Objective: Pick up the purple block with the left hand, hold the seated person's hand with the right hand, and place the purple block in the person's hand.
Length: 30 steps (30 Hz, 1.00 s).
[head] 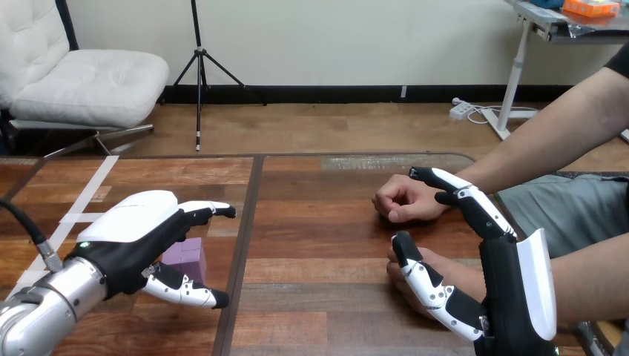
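The purple block (187, 256) lies on the wooden table (319, 222) at the left. My left hand (133, 237) is over it from the left and open, with straight fingers past the block's far side and the thumb along its near side. My right hand (508, 289) stands at the right, also open. Its fingers point up and away, and its thumb is in the air above the person's nearer hand (449, 265), which rests on the table. The person's farther hand (404, 202) is a loose fist just beyond my right fingertips.
A dark seam (248, 222) runs front to back between the two table panels, just right of the block. White tape strips (89, 194) cross the left panel. The person's forearms come in from the right edge.
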{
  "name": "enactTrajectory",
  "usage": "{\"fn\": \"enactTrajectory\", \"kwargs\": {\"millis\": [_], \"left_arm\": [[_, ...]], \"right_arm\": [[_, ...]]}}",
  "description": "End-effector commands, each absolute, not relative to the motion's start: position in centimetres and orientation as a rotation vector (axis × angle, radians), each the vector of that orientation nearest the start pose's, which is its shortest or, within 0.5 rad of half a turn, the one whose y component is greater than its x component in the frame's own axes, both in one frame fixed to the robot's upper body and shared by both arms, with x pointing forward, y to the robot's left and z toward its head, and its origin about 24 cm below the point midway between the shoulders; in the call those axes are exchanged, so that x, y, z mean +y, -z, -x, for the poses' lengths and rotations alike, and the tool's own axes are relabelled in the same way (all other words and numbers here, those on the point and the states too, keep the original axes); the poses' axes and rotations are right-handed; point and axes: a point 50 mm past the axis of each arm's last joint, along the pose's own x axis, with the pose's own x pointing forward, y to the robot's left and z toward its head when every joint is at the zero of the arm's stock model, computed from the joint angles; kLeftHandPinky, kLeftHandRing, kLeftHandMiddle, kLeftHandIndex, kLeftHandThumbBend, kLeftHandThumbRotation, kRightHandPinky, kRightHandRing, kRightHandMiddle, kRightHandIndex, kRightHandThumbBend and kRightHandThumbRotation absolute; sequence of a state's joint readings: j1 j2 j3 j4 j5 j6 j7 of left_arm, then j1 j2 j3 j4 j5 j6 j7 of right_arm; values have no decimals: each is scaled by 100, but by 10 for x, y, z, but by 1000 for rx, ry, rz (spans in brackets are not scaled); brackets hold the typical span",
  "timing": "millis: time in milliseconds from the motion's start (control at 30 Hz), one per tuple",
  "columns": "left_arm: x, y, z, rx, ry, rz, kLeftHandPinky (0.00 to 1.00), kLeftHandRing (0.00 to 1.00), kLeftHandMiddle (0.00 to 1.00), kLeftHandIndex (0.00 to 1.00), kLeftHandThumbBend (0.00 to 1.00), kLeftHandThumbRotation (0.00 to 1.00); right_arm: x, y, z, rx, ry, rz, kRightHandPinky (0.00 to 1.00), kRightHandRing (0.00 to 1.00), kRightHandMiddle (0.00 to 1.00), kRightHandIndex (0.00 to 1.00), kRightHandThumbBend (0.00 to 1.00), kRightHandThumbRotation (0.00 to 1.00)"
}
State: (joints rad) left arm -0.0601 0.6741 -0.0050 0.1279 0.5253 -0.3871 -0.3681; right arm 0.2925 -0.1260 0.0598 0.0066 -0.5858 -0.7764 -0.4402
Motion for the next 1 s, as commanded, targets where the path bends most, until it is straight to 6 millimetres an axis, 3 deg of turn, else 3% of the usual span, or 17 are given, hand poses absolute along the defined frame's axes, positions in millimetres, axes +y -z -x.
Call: {"fn": "enactTrajectory", "kwargs": {"millis": [0, 967], "left_arm": [[244, -91, -270, -89, 510, -1268, 69, 83, 88, 85, 80, 28], [250, -88, -274, -118, 463, -1278, 76, 88, 91, 88, 74, 31]], "right_arm": [[-152, -61, -180, -648, 90, 485, 72, 78, 78, 75, 41, 40], [-154, -61, -179, -639, 88, 500, 71, 78, 77, 75, 41, 42]]}}
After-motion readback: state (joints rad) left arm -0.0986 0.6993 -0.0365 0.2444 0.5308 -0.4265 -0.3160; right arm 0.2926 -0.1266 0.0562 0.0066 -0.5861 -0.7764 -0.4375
